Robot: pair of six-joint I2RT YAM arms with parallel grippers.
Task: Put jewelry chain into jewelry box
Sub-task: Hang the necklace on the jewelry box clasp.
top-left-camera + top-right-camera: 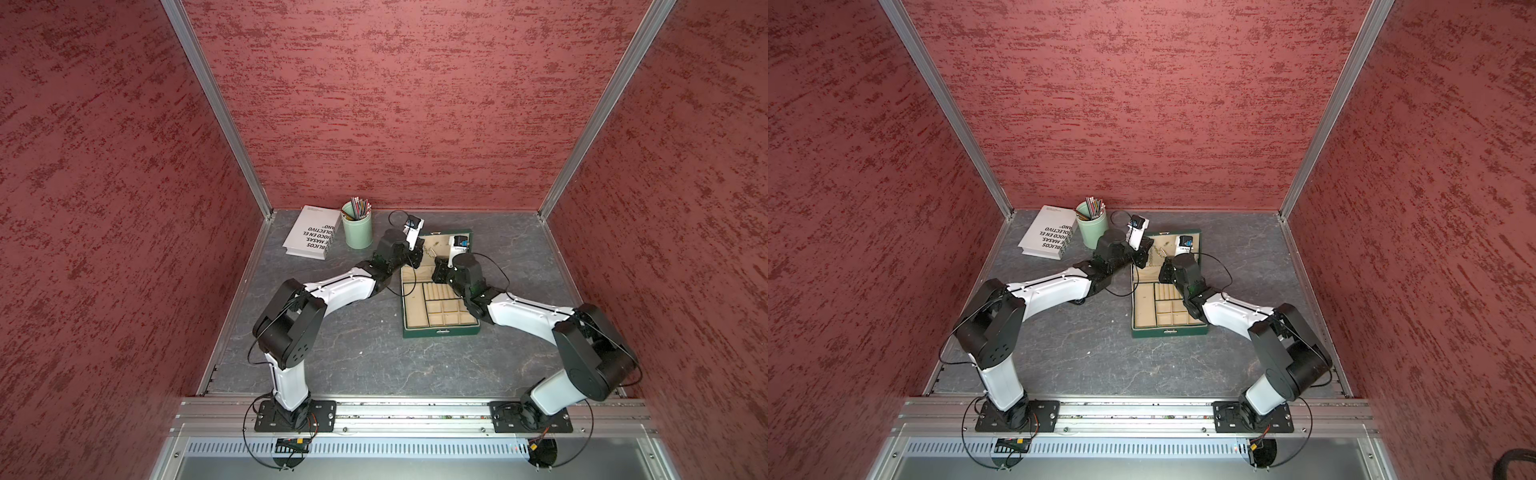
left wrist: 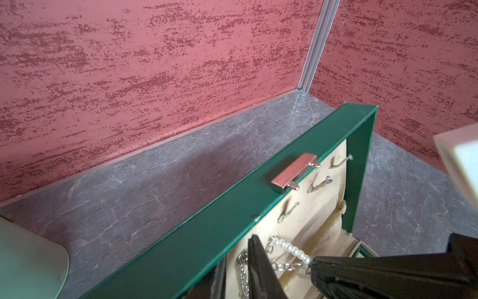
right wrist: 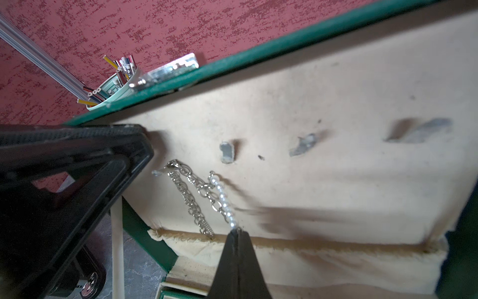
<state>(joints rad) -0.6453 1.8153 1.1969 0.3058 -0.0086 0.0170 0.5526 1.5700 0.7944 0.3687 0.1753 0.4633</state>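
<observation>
Found jewelry chain [image 3: 192,204] hanging against the beige lining inside the raised lid of the jewelry box [image 2: 232,202], upper end looped over a hook [image 3: 157,173], a short run of pearls [image 3: 225,204] at the other end. Noted right hand [image 3: 236,234] pinched together on the tip of that pearl run, drawing it straight and away from the lining. Noted left hand [image 2: 238,249] at the hooked end, fingers slightly apart, chain links showing in the gap, not clamped. Located box open on the grey desk [image 1: 353,353], lid upright at the far side. Logged mint-green pencil cup [image 1: 356,230] and white book [image 1: 309,232] to the left of the box, near the back wall.
</observation>
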